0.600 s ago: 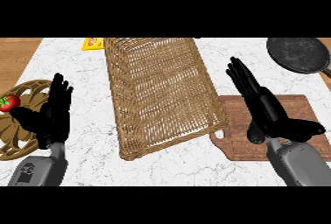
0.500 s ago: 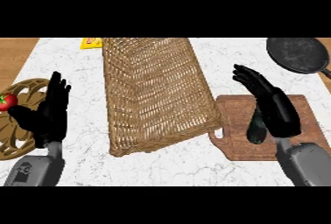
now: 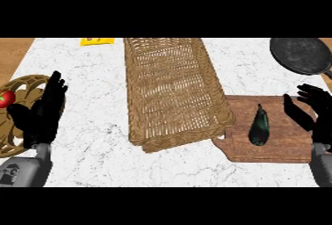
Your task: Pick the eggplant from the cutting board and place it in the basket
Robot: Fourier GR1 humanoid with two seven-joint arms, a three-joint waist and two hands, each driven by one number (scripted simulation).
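Both hands [image 3: 42, 112] [image 3: 311, 112] open, holding nothing.

No legible txt or labels anywhere.

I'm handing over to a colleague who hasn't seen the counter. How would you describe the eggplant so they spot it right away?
Find the long wicker basket in the middle of the marble counter; the brown wooden cutting board sits at its right. The eggplant lies alone on that board, left of the right hand: a dark, glossy, elongated vegetable with its stem pointing away from the robot.
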